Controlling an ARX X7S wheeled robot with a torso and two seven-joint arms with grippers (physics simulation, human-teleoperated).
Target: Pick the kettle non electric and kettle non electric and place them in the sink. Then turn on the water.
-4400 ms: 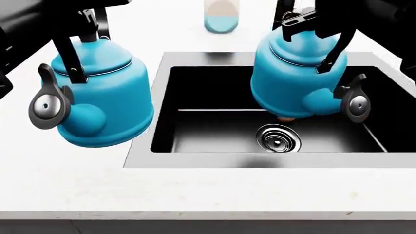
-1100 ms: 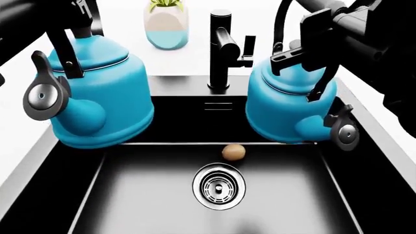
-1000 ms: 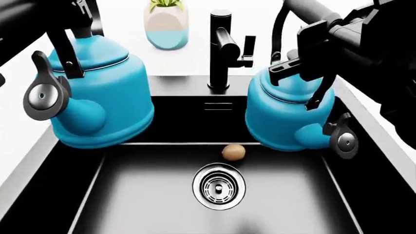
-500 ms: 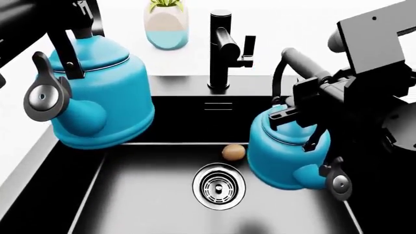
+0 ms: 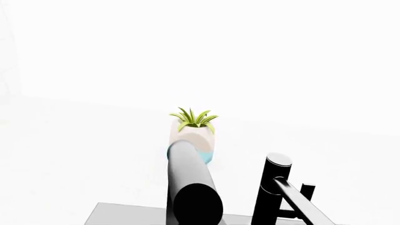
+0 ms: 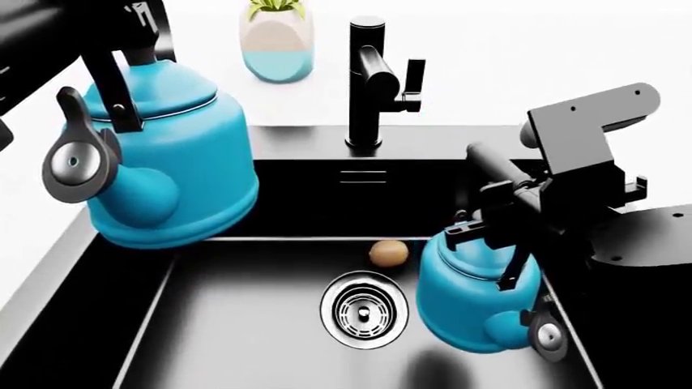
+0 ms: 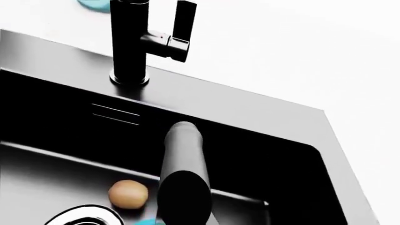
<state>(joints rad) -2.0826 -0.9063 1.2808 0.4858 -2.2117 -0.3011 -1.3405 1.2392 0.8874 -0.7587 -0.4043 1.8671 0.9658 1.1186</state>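
Note:
Two glossy turquoise kettles show in the head view. The left kettle [image 6: 162, 170] hangs above the left edge of the black sink [image 6: 292, 142], spout toward me. My left gripper [image 6: 135, 28] is shut on its black handle [image 5: 187, 187]. The right kettle [image 6: 472, 300] is low inside the basin at the right, beside the round drain [image 6: 365, 308]. My right gripper [image 6: 506, 217] is shut on its handle [image 7: 183, 178]. I cannot tell whether this kettle touches the basin floor. Neither wrist view shows its own fingers.
A black faucet [image 6: 373, 81] with a side lever stands on the steel rim behind the basin; it also shows in the right wrist view [image 7: 131, 42]. A small brown ball [image 6: 388, 253] lies by the drain. A pale teal plant pot [image 6: 277, 44] stands on the white counter behind.
My right gripper has lowered its kettle from above the basin's right side down into the sink. The left kettle has stayed where it was. Earlier, the head view moved closer over the sink.

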